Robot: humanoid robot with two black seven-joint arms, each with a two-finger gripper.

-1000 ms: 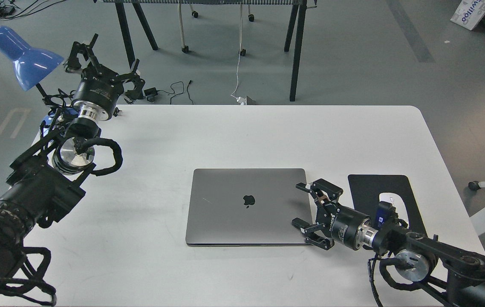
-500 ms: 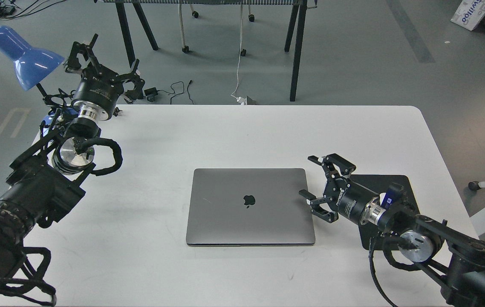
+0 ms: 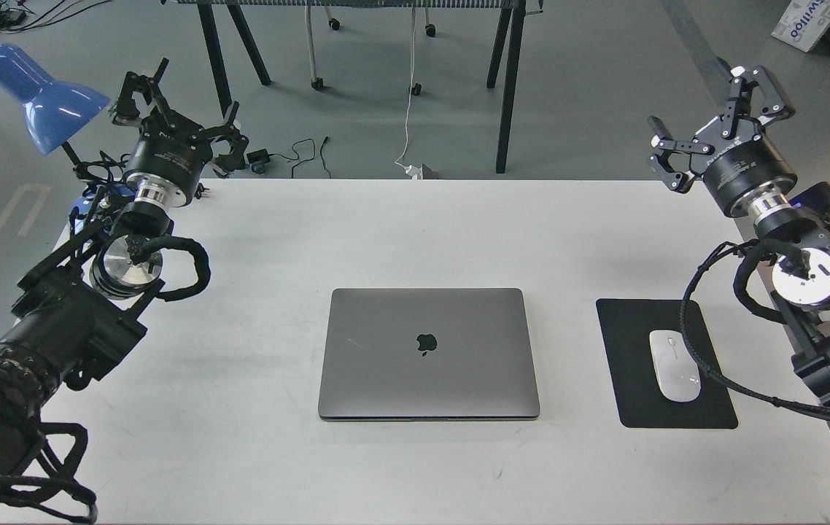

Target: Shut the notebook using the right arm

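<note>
The notebook (image 3: 427,353), a space-grey laptop with a dark apple logo, lies shut and flat in the middle of the white table (image 3: 415,233). Its keyboard and screen are hidden under the lid. My right gripper (image 3: 714,117) is open and empty, raised above the table's far right corner, well away from the notebook. My left gripper (image 3: 171,106) is open and empty at the far left, beside the blue lamp.
A black mouse pad (image 3: 666,364) with a white mouse (image 3: 674,355) lies right of the notebook. A blue lamp (image 3: 39,95) stands at the far left corner. Table legs (image 3: 506,87) and cables are on the floor beyond the table.
My right arm has drawn back from the notebook's right edge, up and to the far right. The mouse and pad it covered now show. The left arm and notebook have not moved.
</note>
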